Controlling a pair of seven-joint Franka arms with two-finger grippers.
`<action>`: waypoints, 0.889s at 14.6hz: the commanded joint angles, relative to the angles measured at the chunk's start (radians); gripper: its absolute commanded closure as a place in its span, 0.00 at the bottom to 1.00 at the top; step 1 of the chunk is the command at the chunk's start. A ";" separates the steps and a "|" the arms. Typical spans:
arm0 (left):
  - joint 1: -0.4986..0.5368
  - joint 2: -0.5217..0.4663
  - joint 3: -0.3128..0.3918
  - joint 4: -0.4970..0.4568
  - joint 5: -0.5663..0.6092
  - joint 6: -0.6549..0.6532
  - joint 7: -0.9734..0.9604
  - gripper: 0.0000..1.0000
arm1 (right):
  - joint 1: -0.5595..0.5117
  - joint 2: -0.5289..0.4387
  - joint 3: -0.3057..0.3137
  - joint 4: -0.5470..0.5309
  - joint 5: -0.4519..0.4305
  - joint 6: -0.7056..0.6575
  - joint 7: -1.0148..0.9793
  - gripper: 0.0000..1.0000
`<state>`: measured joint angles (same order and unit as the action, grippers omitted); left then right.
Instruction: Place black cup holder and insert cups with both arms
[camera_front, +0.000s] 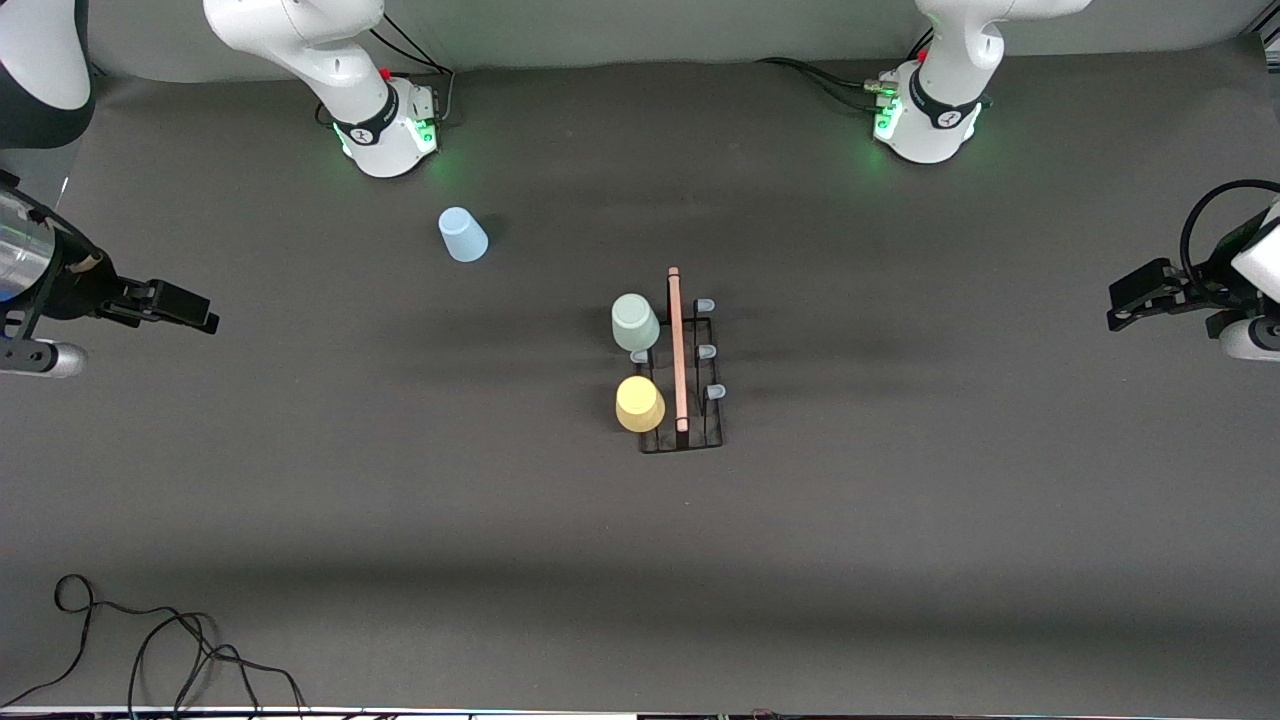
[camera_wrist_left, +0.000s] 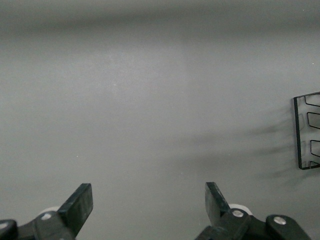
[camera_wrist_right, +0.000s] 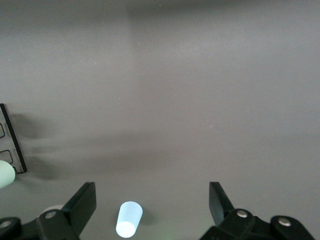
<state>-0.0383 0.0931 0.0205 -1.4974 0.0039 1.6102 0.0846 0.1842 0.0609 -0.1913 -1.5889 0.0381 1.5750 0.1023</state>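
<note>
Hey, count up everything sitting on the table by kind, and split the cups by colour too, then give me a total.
Cup holders: 1, the black cup holder
Cups: 3
- light blue cup: 1, loose on the table
- pale green cup: 1, on the holder
- yellow cup: 1, on the holder
Total: 4 things

Dark grey table, loose black cable at its near edge, perhaps several strands

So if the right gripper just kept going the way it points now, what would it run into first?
Probably only the dark grey table mat. The open right gripper points at bare mat; the small light blue plastic cup sits off to one side, and the thin black wire rack lies off that line.
</note>
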 joint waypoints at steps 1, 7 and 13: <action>0.000 -0.012 -0.001 -0.001 0.004 0.001 0.001 0.00 | -0.038 -0.050 0.020 -0.062 -0.046 0.037 -0.090 0.00; 0.003 -0.010 0.001 -0.004 0.004 0.001 0.003 0.00 | -0.054 -0.044 0.018 0.001 -0.049 0.033 -0.110 0.00; 0.015 -0.009 0.001 -0.004 -0.012 0.004 0.004 0.00 | -0.055 -0.041 0.018 0.017 -0.044 0.025 -0.107 0.00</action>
<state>-0.0283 0.0931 0.0225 -1.4974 0.0037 1.6102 0.0845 0.1429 0.0270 -0.1868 -1.5782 0.0097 1.6053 0.0110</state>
